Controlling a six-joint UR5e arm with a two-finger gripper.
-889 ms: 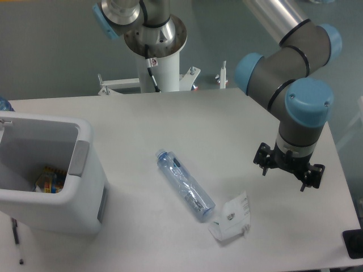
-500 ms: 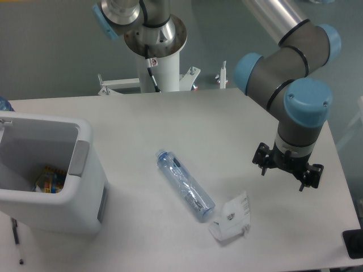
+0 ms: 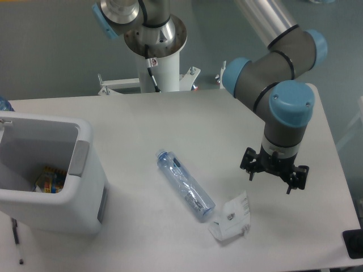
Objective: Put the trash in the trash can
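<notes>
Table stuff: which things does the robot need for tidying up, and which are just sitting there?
Needed: plastic bottle, paper wrapper, trash can, gripper.

Just there: colourful packet already inside the can, dark thing at the table's right edge.

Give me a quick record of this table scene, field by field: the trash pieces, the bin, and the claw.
bottle: clear plastic bottle with a blue cap, lying on its side on the table, right of the bin
wrapper: crumpled white paper wrapper, on the table at the bottle's lower end
trash can: white bin at the left, open top, colourful packet inside
claw: claw open, holding nothing, above the table up and right of the wrapper
trash in bin: neither piece yet
</notes>
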